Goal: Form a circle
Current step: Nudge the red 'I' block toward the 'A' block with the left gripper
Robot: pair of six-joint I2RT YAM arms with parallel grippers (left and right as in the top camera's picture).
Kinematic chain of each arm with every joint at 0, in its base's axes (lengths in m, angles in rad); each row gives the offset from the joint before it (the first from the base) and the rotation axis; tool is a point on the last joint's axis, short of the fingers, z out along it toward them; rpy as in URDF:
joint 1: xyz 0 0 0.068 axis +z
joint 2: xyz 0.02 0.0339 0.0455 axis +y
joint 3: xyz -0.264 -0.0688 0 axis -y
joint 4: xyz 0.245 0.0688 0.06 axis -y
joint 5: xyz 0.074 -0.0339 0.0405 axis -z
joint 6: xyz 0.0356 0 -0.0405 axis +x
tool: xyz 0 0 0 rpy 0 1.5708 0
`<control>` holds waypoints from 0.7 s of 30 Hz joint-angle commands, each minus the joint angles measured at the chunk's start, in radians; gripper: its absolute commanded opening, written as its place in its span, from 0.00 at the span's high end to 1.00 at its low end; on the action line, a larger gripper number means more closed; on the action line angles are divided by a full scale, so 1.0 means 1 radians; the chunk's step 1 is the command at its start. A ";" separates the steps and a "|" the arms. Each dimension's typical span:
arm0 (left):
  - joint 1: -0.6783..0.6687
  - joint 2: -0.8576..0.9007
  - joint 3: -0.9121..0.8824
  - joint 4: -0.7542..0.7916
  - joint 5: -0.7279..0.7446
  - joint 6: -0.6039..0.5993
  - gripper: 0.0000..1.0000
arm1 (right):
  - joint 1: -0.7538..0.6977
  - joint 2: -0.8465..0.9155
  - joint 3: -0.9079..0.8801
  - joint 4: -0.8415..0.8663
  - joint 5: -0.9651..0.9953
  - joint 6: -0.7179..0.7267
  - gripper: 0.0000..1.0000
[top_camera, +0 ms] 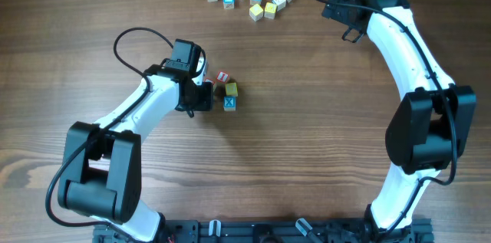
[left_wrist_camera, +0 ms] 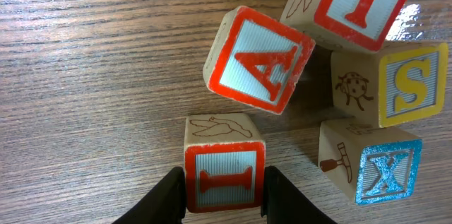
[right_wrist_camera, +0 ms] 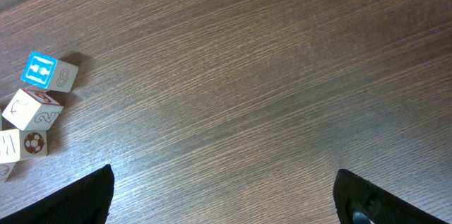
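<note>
Five cubes lie by the left gripper [left_wrist_camera: 224, 185]. Its jaws grip a red "I" cube [left_wrist_camera: 224, 159]; the circle [left_wrist_camera: 353, 86] just ahead seems unfinished. Next, this cube probably needs careful placing. The right gripper [right_wrist_camera: 222, 199] is wide open and empty.

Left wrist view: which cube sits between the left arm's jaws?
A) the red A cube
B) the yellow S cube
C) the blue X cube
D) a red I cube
D: the red I cube with a bird drawn on its top sits between the left jaws, which stand against its two sides. The red A cube, yellow S cube and blue X cube lie beyond them.
</note>
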 commanded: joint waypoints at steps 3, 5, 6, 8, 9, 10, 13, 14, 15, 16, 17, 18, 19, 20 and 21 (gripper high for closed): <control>0.000 0.003 -0.008 0.012 0.019 0.002 0.64 | 0.003 -0.005 0.002 0.002 0.013 -0.013 0.00; 0.000 0.003 -0.008 0.025 0.019 0.002 0.64 | 0.003 -0.005 0.003 0.002 0.013 -0.013 0.00; 0.000 0.003 -0.008 0.029 0.019 0.002 0.63 | 0.003 -0.005 0.003 0.002 0.013 -0.013 0.00; 0.000 0.003 -0.008 0.030 0.019 0.002 0.61 | 0.003 -0.005 0.003 0.002 0.013 -0.013 0.00; 0.000 0.003 -0.008 0.029 0.019 0.002 0.57 | 0.003 -0.005 0.003 0.002 0.013 -0.013 0.00; 0.000 0.003 -0.008 0.026 0.019 0.002 0.54 | 0.003 -0.005 0.002 0.002 0.013 -0.013 0.00; 0.000 0.003 -0.008 0.017 0.019 0.002 0.53 | 0.003 -0.005 0.003 0.002 0.013 -0.013 0.00; 0.000 0.003 -0.008 0.011 0.019 0.002 0.59 | 0.003 -0.005 0.003 0.002 0.013 -0.013 0.00; 0.000 0.003 -0.008 0.011 0.019 0.002 0.61 | 0.003 -0.005 0.003 0.002 0.013 -0.013 0.00; 0.000 0.003 -0.008 0.011 0.019 0.002 0.62 | 0.003 -0.004 0.003 0.002 0.013 -0.013 0.00; 0.000 0.003 -0.008 0.013 0.019 0.002 0.64 | 0.003 -0.005 0.003 0.002 0.013 -0.013 0.00; 0.000 0.003 -0.008 0.016 0.019 0.002 0.65 | 0.003 -0.005 0.003 0.002 0.013 -0.013 0.00; 0.000 0.003 -0.008 0.018 0.019 0.002 0.65 | 0.003 -0.005 0.002 0.002 0.013 -0.013 0.00; 0.000 0.003 -0.008 0.019 0.020 0.002 0.65 | 0.003 -0.005 0.003 0.002 0.013 -0.013 0.00; 0.000 0.003 -0.008 0.018 0.020 0.002 0.65 | 0.003 -0.005 0.003 0.002 0.013 -0.013 0.00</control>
